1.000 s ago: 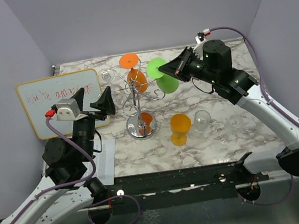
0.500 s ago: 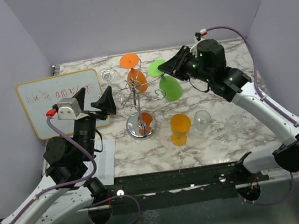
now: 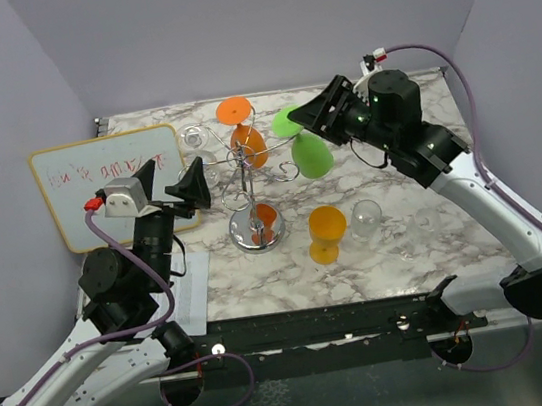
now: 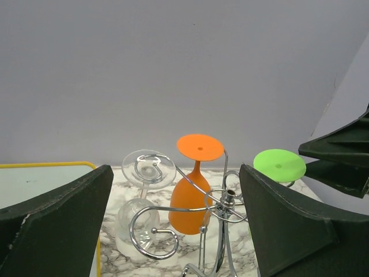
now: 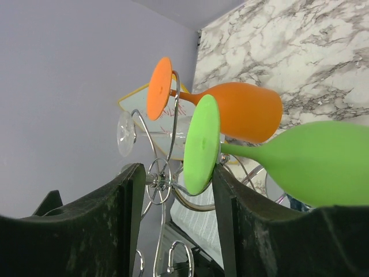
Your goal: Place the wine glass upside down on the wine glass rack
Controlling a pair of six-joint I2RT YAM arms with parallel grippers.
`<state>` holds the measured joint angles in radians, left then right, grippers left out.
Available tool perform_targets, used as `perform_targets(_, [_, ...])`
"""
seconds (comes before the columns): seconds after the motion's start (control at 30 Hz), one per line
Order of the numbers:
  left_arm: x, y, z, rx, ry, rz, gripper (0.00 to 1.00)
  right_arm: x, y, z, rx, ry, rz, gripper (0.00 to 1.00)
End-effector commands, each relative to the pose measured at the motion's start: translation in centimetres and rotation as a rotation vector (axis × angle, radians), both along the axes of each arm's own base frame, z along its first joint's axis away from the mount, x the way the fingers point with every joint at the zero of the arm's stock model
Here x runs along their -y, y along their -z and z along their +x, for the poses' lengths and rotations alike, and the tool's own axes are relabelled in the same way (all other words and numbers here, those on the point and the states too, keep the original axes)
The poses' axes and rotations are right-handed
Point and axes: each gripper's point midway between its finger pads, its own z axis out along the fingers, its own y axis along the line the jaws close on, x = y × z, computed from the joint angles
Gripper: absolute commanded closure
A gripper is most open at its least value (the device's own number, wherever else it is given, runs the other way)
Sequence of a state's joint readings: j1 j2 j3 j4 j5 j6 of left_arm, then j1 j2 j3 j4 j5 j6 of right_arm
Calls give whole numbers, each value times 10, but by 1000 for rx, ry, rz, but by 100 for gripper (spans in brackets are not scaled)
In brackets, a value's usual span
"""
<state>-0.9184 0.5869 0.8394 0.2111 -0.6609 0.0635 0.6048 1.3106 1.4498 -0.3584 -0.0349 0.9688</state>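
The right claw (image 5: 177, 168) stands part open, one finger on either side of the foot of the green wine glass (image 5: 300, 161). No pad is seen pressing on the foot, and whether it leans on a finger cannot be told. The glass is inverted, foot up, at a curled arm of the wine glass rack (image 3: 248, 181), at upper centre of the overhead view, just right of the post.

Probable faults:
- If the stem is not seated in the loop, the glass likely drops to the desk (image 3: 291, 271) once the claw backs out.
- A finger catching the foot rim would drag the glass off or rock the rack.
- The bowl may swing against the hung orange glass (image 3: 248, 144) just beside it.

Surroundings: a hung clear glass (image 4: 138, 228) occupies another arm. A second orange glass (image 3: 326, 230) and a loose clear glass (image 3: 365, 215) lie below the rack. The left claw (image 3: 169, 180) hovers wide open and empty at centre left, well apart.
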Motion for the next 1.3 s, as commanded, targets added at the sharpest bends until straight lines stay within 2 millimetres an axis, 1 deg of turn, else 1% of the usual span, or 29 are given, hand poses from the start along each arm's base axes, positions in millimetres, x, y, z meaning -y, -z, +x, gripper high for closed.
perform_targets(0.0, [-6,-10,-6,6,6,-30,9,16,-10,-13,46,25,-11,43])
perform_targets(0.1, [-4,-12,-8,8,26,-27,9,23,-19,-26,123,-7,-28,39])
perform_targets(0.23, [1,-15,-11,17,66,-20,8,34,-21,-46,185,-51,-98,36])
perform_targets(0.37, [4,-17,-13,21,87,-24,8,45,-11,-59,179,-68,-162,35])
perform_targets(0.63, [7,-19,-17,14,118,-15,8,60,10,-66,144,-50,-256,35])
perform_targets(0.73, [12,-18,-20,9,155,18,7,69,28,-71,127,-71,-356,35])
perform_targets(0.83, [19,-12,-24,-12,197,68,1,83,51,-77,103,-83,-476,35])
perform_targets(0.93, [24,-1,-27,-50,227,124,1,96,79,-86,57,-113,-585,35])
perform_targets(0.97, [24,3,-28,-60,238,141,1,99,92,-90,34,-132,-617,35])
perform_targets(1.03, [26,9,-32,-71,261,164,1,101,113,-96,0,-181,-671,37])
perform_targets(1.1, [26,12,-36,-68,281,170,1,102,135,-97,-33,-207,-712,43])
perform_targets(1.13, [25,12,-37,-65,282,169,1,104,145,-96,-50,-202,-728,44])
perform_targets(1.17, [23,11,-38,-60,281,163,1,103,155,-96,-62,-214,-734,44])
perform_targets(1.27, [17,6,-40,-44,266,140,1,90,175,-99,-81,-294,-720,44])
